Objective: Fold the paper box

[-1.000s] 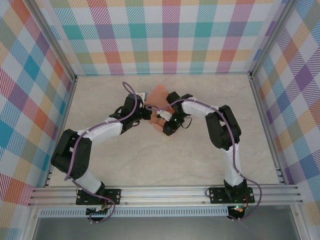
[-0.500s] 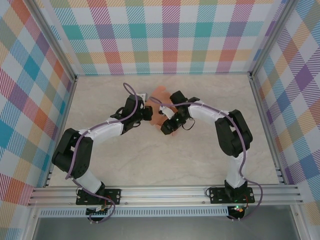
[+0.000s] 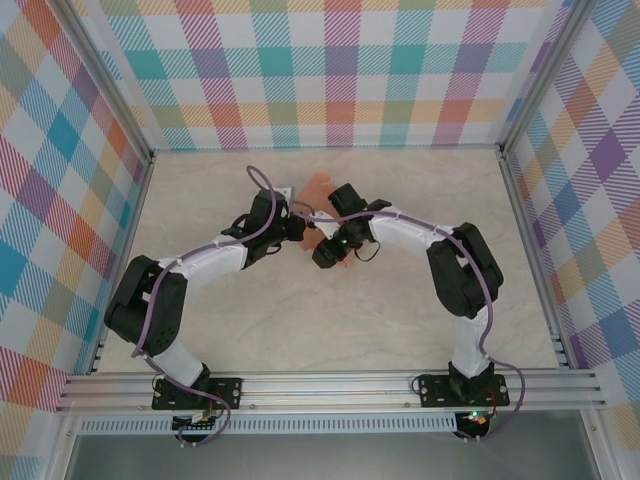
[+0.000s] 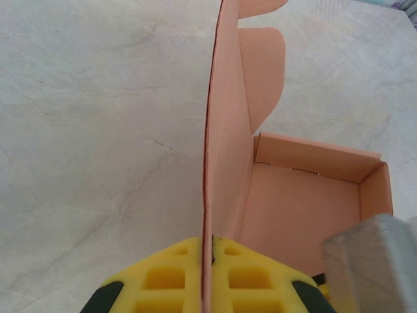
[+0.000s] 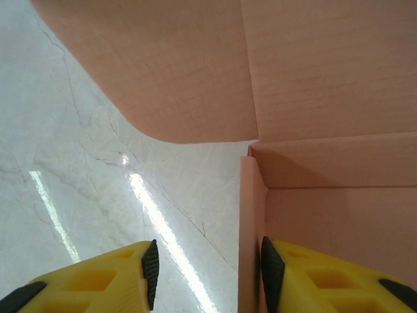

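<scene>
- The left jaws are clamped shut on the paper box. They pinch the near edge of its tall lid panel, which stands upright and runs straight ahead of them, seen edge-on.
- Just right of those jaws lies the box's open tray on the worktop, with its far and right walls raised. Further ahead, a rounded tab juts from the panel.
- The right jaws stand apart and grip nothing. A short side wall rises between them, close against the right-hand pad. The left-hand pad is clear of the wall, with bare worktop in the gap.
- Above and ahead of the right jaws, the lid panel spreads out with a curved flap.
- The step in hand looks like squaring this side wall and its corner before the lid comes over.
- To do it well, the left grip should act as a steady anchor. Any twist there would likely buckle such thin card.
- The right jaws should work low, near the crease at the wall's foot, not at its free top edge, so the fold follows the scored line.
- Closing gently would be enough to stand the wall upright. A hard pinch risks creasing the wall or dragging the tray out of square.
- The curved flap probably has to tuck inside the wall before the lid lowers.
</scene>
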### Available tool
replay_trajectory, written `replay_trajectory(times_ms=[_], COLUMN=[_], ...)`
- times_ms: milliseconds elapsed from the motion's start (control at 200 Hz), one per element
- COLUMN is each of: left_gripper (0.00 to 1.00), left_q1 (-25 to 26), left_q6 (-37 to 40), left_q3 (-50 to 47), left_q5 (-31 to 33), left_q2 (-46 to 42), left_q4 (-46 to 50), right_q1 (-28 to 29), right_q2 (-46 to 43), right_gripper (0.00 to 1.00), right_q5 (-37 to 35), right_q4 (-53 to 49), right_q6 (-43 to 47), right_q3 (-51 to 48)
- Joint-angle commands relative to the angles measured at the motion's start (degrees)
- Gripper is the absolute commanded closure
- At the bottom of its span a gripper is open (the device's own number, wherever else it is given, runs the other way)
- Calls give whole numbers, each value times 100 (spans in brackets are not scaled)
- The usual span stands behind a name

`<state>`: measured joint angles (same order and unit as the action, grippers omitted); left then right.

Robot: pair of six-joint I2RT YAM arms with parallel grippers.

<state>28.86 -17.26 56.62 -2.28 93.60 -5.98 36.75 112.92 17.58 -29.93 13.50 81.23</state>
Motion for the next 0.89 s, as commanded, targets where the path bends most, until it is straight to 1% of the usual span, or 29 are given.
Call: replay_trajectory(times_ms=[0,15,55,155,285,350,415,465,615,770,890], left_gripper=[100,100,100,100,100,100,100,100,100,100,100], left_q1=[41,41,41,49,51,58,66,67,76,85,84], left_q6=[12,13,29,26,23,23,15,20,13,23,35], left_q3=[51,51,64,65,43,38,18,16,7,-4,-18], left_q5=[19,22,17,18,42,53,51,53,70,53,66], left_q2=[175,176,182,181,152,142,123,114,87,74,29], left_q4=[659,659,668,674,676,672,668,663,659,643,641], right_q1=[25,24,25,25,30,25,27,30,25,8,-35], right_q2=[289,323,372,459,656,708,705,711,908,1083,1227], right_gripper=[59,63,66,65,65,67,76,79,78,79,79], right_q5=[-62,-62,-100,-132,19,76,122,163,381,684,1134], right_q4=[-297,-354,-414,-527,-785,-825,-795,-800,-1052,-1047,-1001], right_q6=[43,52,64,57,33,9,-30,-66,-121,-236,-351], right_q3=[304,348,408,512,698,695,637,605,666,581,531])
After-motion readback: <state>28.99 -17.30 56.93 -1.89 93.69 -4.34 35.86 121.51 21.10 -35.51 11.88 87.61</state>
